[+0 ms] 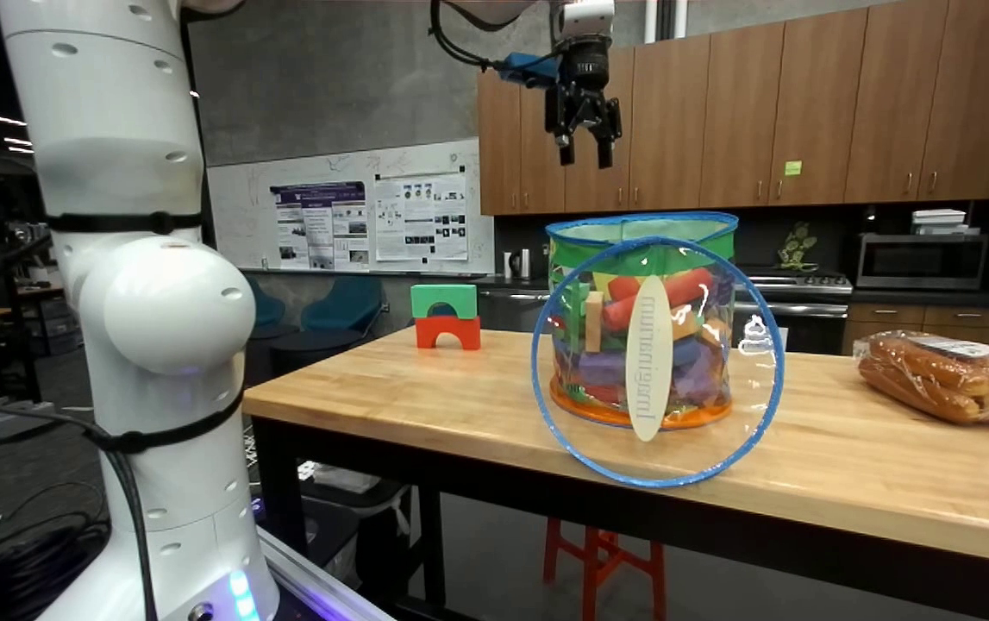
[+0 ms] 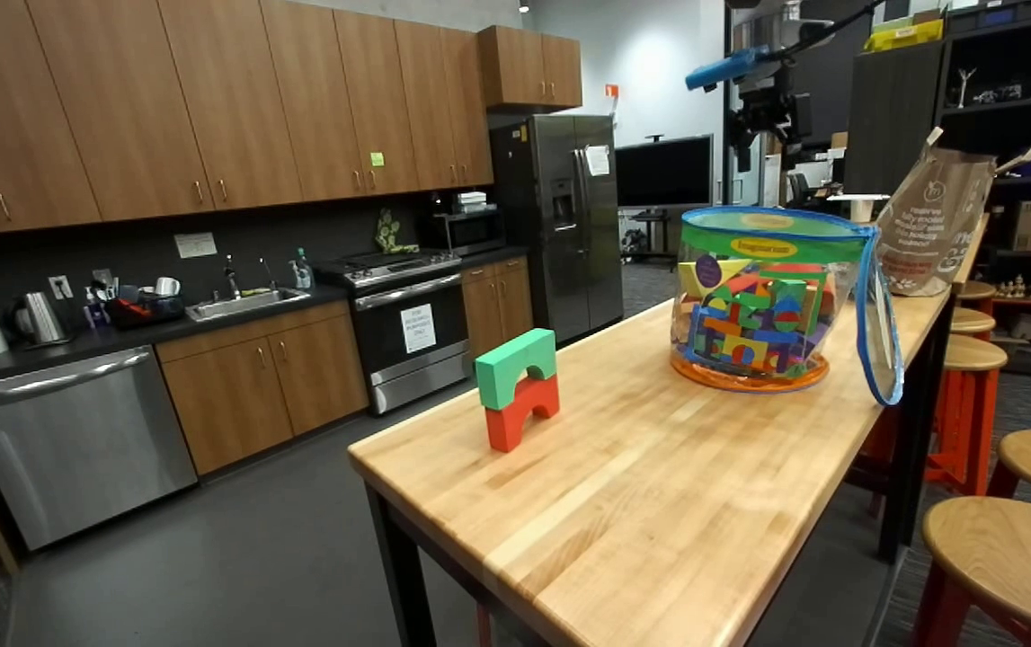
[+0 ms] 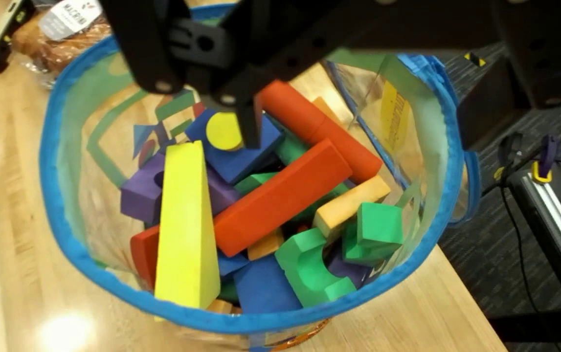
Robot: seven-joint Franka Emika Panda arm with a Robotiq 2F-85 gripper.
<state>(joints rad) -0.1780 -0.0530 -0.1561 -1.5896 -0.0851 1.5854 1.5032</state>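
My gripper (image 1: 585, 157) is open and empty, pointing down in the air above a clear round bag (image 1: 641, 222). The bag has a blue rim, a green band and an orange base; its round lid hangs open over the table edge. In the wrist view the fingers (image 3: 356, 129) are spread above the bag's opening. Inside lie a yellow wedge (image 3: 182, 230), a red bar (image 3: 282, 195), a red cylinder (image 3: 319, 129), a green arch (image 3: 304, 269) and several other blocks. A green arch block (image 2: 515, 364) sits on a red arch block (image 2: 522, 413) on the table, apart from the gripper.
The wooden table (image 2: 623, 485) holds a plastic-wrapped bread pack (image 1: 947, 375) beside the bag. A brown paper bag (image 2: 933, 220) stands behind the clear bag in an exterior view. Stools (image 2: 1009, 548) stand along the table side. Kitchen cabinets and a stove are farther back.
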